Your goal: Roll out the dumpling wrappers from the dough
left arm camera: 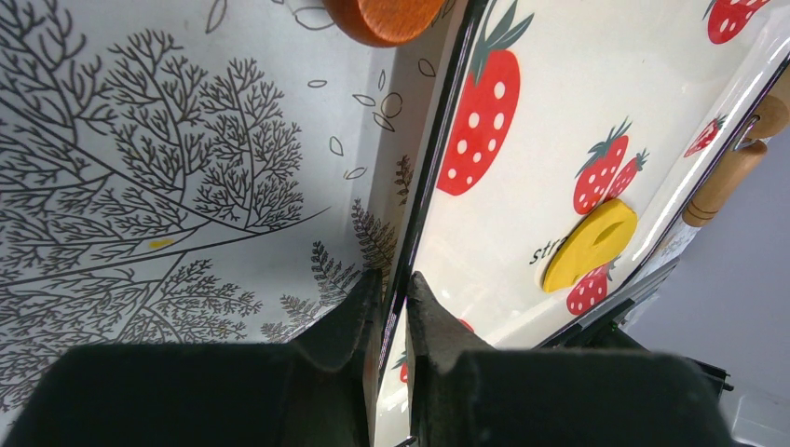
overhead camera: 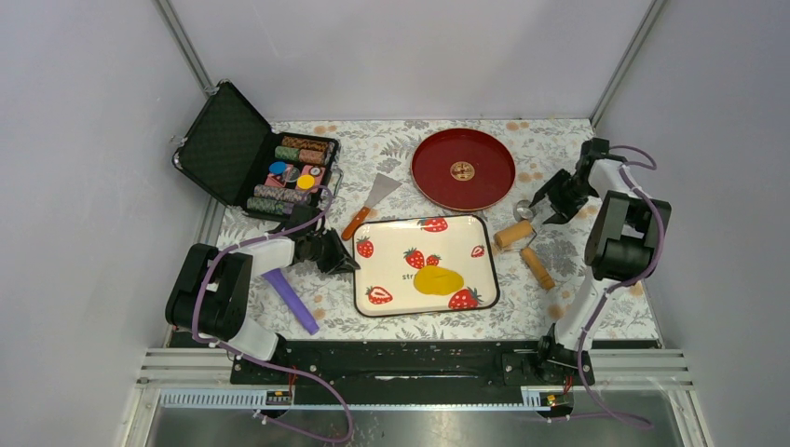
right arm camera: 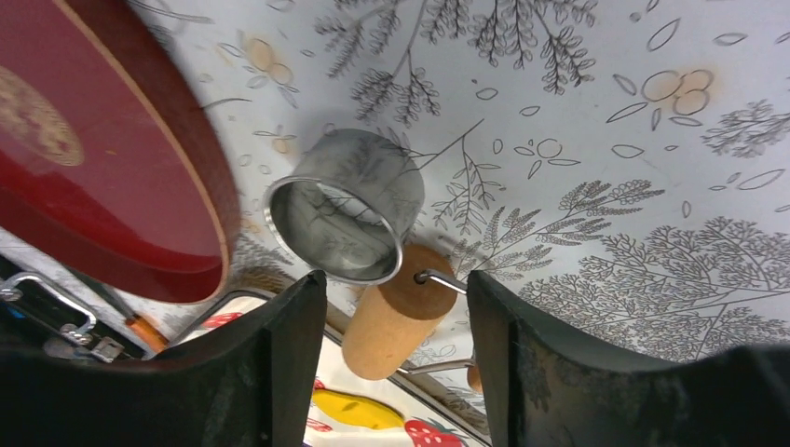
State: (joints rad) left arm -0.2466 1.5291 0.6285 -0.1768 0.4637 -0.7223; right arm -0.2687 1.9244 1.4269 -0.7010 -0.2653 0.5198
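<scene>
Yellow dough (overhead camera: 438, 279) lies flattened on the strawberry tray (overhead camera: 456, 237) — left gripper (left arm camera: 393, 284) clenched on the tray's left rim, likely steadying it; right gripper (right arm camera: 396, 279) open beside the metal ring.

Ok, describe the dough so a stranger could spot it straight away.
Find the strawberry-print tray in the middle of the table. The dough lies on its near half, a flat bright-yellow patch among red strawberries. Nothing else on the tray is yellow.
</scene>
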